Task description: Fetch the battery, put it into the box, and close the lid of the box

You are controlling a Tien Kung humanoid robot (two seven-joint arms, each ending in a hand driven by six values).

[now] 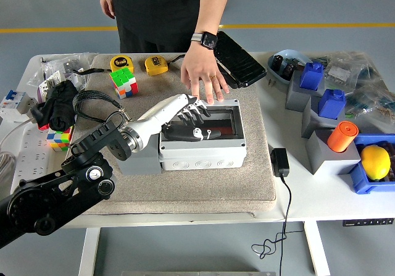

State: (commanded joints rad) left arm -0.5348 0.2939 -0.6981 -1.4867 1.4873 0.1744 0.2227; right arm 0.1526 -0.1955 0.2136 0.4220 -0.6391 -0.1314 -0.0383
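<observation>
The grey box stands on the beige mat in the middle of the table. Its clear lid lies down almost flat over the box. My left hand, white with black joints, rests on the lid's far left part with its fingers half curled, holding nothing. A dull orange shape, probably the battery, shows faintly through the lid. A person's hand with a watch hovers spread just behind the box's back edge. My right arm is out of view.
Two yellow tape measures and a colour cube lie behind the box, and a black case to its back right. A power adapter sits right of the mat. Blue blocks, an orange cylinder and a lemon crowd the right side.
</observation>
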